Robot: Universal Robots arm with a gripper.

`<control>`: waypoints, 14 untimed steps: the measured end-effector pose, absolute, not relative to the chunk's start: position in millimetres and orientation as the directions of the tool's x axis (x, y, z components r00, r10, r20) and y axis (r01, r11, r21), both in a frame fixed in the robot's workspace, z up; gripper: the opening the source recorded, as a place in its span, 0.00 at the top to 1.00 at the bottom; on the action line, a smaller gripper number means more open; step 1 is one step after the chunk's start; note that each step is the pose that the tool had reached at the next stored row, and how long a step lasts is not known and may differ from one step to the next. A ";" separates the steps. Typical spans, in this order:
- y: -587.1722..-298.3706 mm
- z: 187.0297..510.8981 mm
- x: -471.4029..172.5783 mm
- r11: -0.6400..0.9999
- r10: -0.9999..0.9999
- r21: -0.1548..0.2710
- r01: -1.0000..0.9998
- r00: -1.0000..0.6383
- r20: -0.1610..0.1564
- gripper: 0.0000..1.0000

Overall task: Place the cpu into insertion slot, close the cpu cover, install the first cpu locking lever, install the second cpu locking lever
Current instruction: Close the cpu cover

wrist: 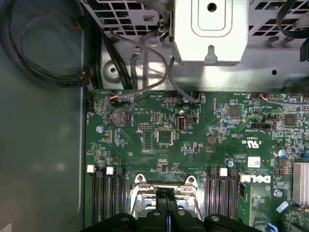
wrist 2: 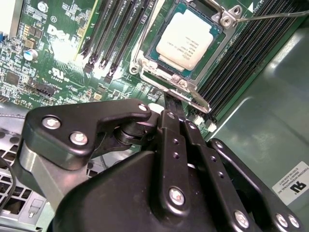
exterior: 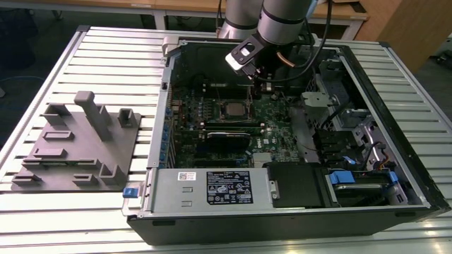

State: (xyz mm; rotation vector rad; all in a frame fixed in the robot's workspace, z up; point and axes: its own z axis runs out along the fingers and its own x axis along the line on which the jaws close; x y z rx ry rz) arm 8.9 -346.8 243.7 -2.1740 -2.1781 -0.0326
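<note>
The cpu (wrist 2: pixel 186 38), a pale silver square chip, lies flat in the insertion slot (wrist 2: pixel 221 42) on the green motherboard; in the exterior view the cpu (exterior: pixel 232 109) sits mid-board inside the open case. The silvery cpu cover (wrist 2: pixel 166 78) is still open and stands raised at the side of the slot by the gripper. A thin wire locking lever (wrist 2: pixel 275 15) runs off the slot's far corner. My gripper (wrist 2: pixel 169 100) is shut with nothing between its black fingers, its tip at the cover's near edge. The first wrist view puts the gripper (wrist: pixel 166 195) over the cover's edge (wrist: pixel 145 191); the exterior view shows the gripper (exterior: pixel 263 84) just behind the slot.
Black memory slots (wrist 2: pixel 120 34) flank the slot on both sides. A metal bracket (wrist: pixel 210 29) and cables (wrist: pixel 43 63) lie beyond the board. A power supply (exterior: pixel 211 188), a drive cage with blue tabs (exterior: pixel 360 177) and a black card (exterior: pixel 227 138) fill the case. A grey fixture plate (exterior: pixel 78 143) stands at the exterior view's left.
</note>
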 end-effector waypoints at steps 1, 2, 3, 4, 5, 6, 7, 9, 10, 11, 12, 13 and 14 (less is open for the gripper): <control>-346.8 243.7 8.7 0.003 0.998 -0.030 1.000 -0.001 0.060 0.89; -346.8 243.7 8.6 0.003 0.998 -0.030 1.000 -0.001 0.060 0.89; -346.8 243.7 8.4 0.003 0.998 -0.030 1.000 -0.001 0.060 0.89; -346.8 243.7 8.2 0.003 0.998 -0.030 1.000 -0.001 0.060 0.89; -346.8 243.7 8.0 0.003 0.998 -0.030 1.000 -0.001 0.060 0.89; -346.8 243.7 7.7 0.003 0.998 -0.030 1.000 -0.001 0.060 0.89; -346.8 243.7 7.5 0.003 0.998 -0.030 1.000 -0.001 0.060 0.89; -346.8 243.7 7.0 0.003 0.998 -0.030 1.000 -0.001 0.060 0.89; -346.8 243.7 6.8 0.003 0.998 -0.030 1.000 -0.001 0.060 0.89; -346.8 243.7 6.5 0.003 0.998 -0.030 1.000 -0.001 0.060 0.89; -346.8 243.7 6.3 0.003 0.998 -0.030 1.000 -0.001 0.060 0.89; -346.8 243.7 6.1 0.003 0.998 -0.030 1.000 -0.001 0.060 0.89; -346.8 243.7 5.9 0.003 0.998 -0.030 1.000 -0.001 0.060 0.89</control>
